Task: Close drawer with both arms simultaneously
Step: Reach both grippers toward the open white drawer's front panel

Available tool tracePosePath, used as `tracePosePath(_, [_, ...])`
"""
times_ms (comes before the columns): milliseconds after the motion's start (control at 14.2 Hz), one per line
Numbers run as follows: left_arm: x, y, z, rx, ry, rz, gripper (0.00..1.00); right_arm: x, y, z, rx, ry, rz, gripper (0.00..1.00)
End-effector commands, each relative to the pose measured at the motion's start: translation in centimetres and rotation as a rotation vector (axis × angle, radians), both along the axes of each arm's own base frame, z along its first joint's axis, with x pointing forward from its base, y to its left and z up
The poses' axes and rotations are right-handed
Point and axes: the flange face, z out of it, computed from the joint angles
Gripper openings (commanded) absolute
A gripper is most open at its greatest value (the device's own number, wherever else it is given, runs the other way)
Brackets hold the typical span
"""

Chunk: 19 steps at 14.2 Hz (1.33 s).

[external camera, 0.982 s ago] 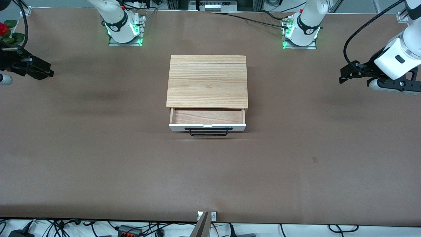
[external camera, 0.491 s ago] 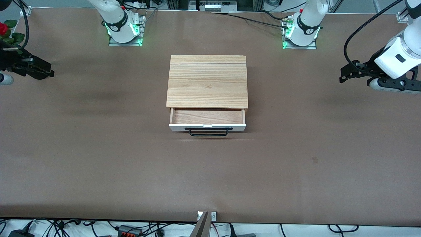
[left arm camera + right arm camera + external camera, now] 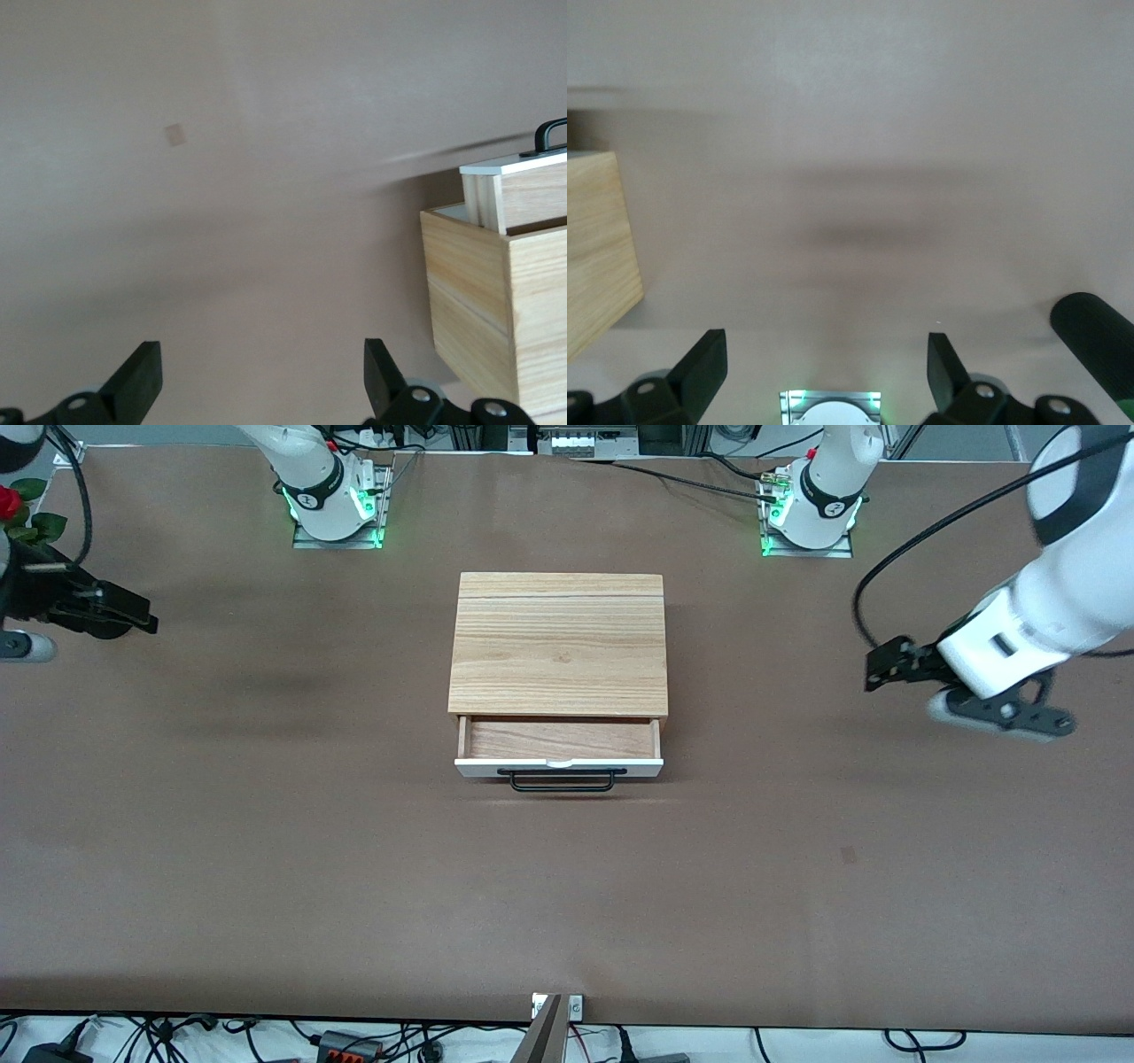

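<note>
Approach step — drawer (image 3: 559, 744) sits part-open mid-table (image 3: 266, 850). My left end effector (image 3: 879, 668) and right end effector (image 3: 142, 618) hang fingers apart over their table ends; next both need the white front.
</note>
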Motion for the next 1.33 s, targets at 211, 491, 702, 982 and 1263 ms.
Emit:
tracePosePath(211, [4.0, -5.2, -3.8, -0.033, -0.010, 0.010, 1.00, 5.1, 9.0, -8.4, 0.191, 0.011, 0.041, 1.00])
tracePosePath(491, [6.1, -13.1, -9.3, -0.053, -0.050, 0.054, 1.00, 9.0, 15.5, -13.5, 0.304, -0.142, 0.026, 1.00])
tracePosePath(702, [7.8, -15.9, -13.7, -0.094, -0.084, 0.046, 1.00, 10.7, 20.0, -17.2, 0.356, -0.239, 0.007, 1.00])
tracePosePath(982, [8.0, -18.9, -19.4, -0.214, -0.016, 0.088, 1.00, 12.1, 25.8, -21.2, 0.349, -0.387, -0.045, 1.00])
tracePosePath(1263, [7.1, -20.4, -21.9, -0.333, 0.092, 0.141, 1.00, 11.2, 33.4, -23.7, 0.368, -0.422, -0.138, 1.00])
